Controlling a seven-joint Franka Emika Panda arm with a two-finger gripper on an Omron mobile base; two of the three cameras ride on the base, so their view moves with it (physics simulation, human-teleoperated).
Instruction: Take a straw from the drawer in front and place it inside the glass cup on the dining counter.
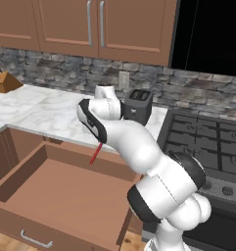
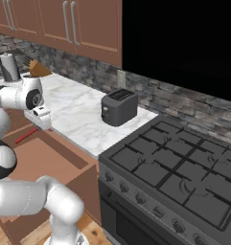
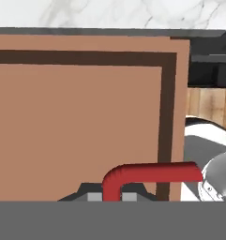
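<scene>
My gripper (image 2: 42,119) is shut on the red straw (image 2: 27,136) and holds it above the open drawer (image 2: 47,160), near the drawer's back edge. From the left base, the straw (image 1: 95,153) hangs slanted below my forearm, over the brown drawer (image 1: 56,196) with its silver bar handle (image 1: 36,240). Looking along the hand, the straw's bent end (image 3: 149,172) runs sideways just above the fingertips (image 3: 93,197), with the drawer's floor (image 3: 77,122) beneath. The glass cup and the dining counter are out of view.
A marble worktop (image 1: 41,110) runs behind the drawer, with a dark toaster (image 1: 138,105) and a knife block (image 1: 7,82) on it. A black gas stove (image 2: 179,167) stands to the right. Brown wall cabinets (image 1: 90,24) hang above.
</scene>
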